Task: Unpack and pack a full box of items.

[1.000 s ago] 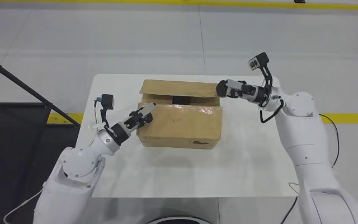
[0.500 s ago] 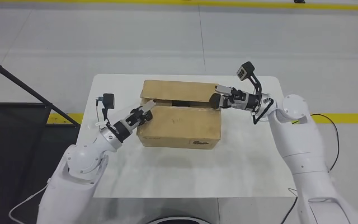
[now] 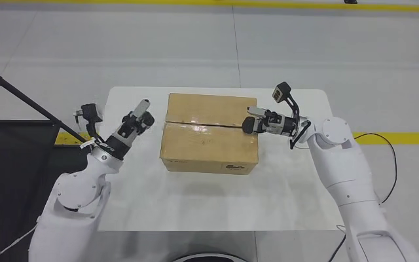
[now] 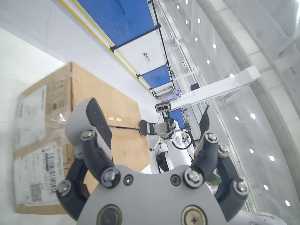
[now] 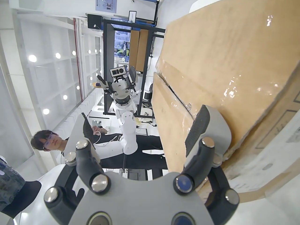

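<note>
One second before, the box (image 3: 209, 147) gaped on top; now it lay shut in the middle of the desk (image 3: 288, 190). My left tool (image 3: 143, 112) had drawn away beside it, spread. My right tool (image 3: 249, 124), spread too, sat at the seam end. I judged the packing nearly finished.

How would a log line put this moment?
brown cardboard box: flaps closed | left claw: open, clear of box | right claw: open, at box

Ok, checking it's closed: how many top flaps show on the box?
2, both flat on the box: the far flap and the near flap, meeting at a middle seam. Inner flaps may be hidden.
</note>
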